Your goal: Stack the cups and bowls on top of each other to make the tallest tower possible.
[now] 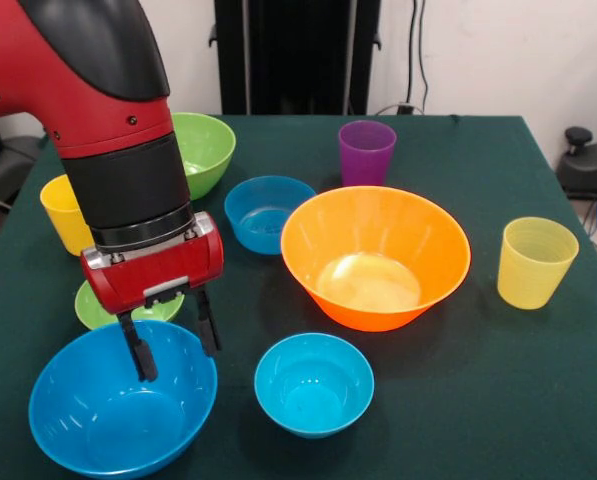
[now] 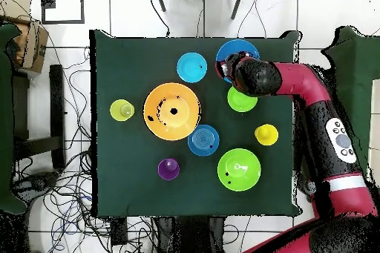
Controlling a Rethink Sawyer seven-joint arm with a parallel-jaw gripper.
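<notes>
My gripper point(image 1: 173, 345) is open over the far rim of the large blue bowl point(image 1: 123, 410). One finger point(image 1: 140, 358) hangs inside the bowl and the other point(image 1: 208, 328) stands at its rim. The small green bowl point(image 1: 100, 305) sits just behind, partly hidden by the gripper. The big orange bowl point(image 1: 375, 255) stands empty at mid-table. Two small blue bowls point(image 1: 268, 212) point(image 1: 313, 385), the medium green bowl point(image 1: 206, 150), the purple cup point(image 1: 366, 152), the ribbed pale yellow cup point(image 1: 535, 262) and the opaque yellow cup point(image 1: 64, 215) stand apart. Nothing is stacked.
In the overhead view the arm point(image 2: 297, 87) reaches from the bottom right across to the large blue bowl point(image 2: 243, 48) near the table's far edge. The green table point(image 2: 119, 183) is ringed by cables on the floor.
</notes>
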